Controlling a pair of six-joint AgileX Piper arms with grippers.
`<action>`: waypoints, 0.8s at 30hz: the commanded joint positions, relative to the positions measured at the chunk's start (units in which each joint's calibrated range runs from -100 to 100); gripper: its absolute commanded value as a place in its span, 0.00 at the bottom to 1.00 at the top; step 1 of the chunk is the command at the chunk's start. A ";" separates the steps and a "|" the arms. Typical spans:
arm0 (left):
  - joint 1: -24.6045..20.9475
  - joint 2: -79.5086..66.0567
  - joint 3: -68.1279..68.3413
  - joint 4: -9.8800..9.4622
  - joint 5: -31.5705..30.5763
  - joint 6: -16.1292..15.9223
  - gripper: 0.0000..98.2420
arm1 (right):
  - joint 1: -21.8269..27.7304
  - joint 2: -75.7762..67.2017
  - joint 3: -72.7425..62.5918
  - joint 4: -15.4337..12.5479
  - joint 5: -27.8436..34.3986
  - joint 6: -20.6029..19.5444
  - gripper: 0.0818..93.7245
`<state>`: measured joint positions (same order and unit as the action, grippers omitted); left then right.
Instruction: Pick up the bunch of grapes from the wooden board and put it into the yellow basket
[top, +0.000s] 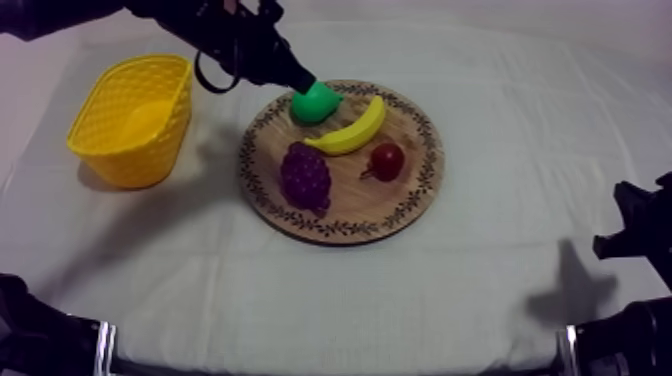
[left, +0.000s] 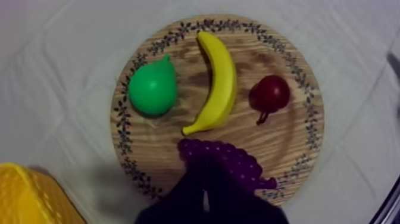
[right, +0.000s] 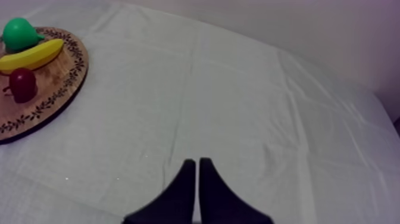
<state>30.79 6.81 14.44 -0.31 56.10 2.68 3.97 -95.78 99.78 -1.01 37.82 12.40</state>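
In the top view, one round wooden board with a patterned rim (top: 425, 190) lies mid-table on the grey-white cloth (top: 500, 290). It bears four toy fruits: one purple bunch of grapes (top: 305, 176) on the side toward the basket, one yellow banana (top: 352, 128), one green pear (top: 316, 103) and one small red fruit (top: 386, 160). One yellow woven basket (top: 135, 120) stands apart, left of the board. The left gripper (top: 300, 82) hangs over the board's far side by the pear.

In the left wrist view, its two black fingers (left: 196, 193) are pressed together, grasping nothing, above the grapes (left: 232, 162).

In the right wrist view, the right gripper (right: 195, 170) is clenched too, over bare cloth, well apart from the board (right: 53, 89).
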 joint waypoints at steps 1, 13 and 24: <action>0.38 0.15 0.08 -1.33 1.64 7.44 0.00 | 0.01 0.02 -0.01 0.01 0.01 -0.02 0.00; 0.88 2.15 -4.67 -5.63 20.47 23.63 0.01 | 0.01 0.02 -0.01 0.01 0.01 -0.02 0.00; 1.59 2.67 -3.44 -3.64 17.86 23.67 0.07 | 0.01 0.02 -0.01 0.01 0.01 0.03 0.00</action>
<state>32.40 9.48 10.58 -4.08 74.94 26.45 3.97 -95.78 99.78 -1.01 37.82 12.41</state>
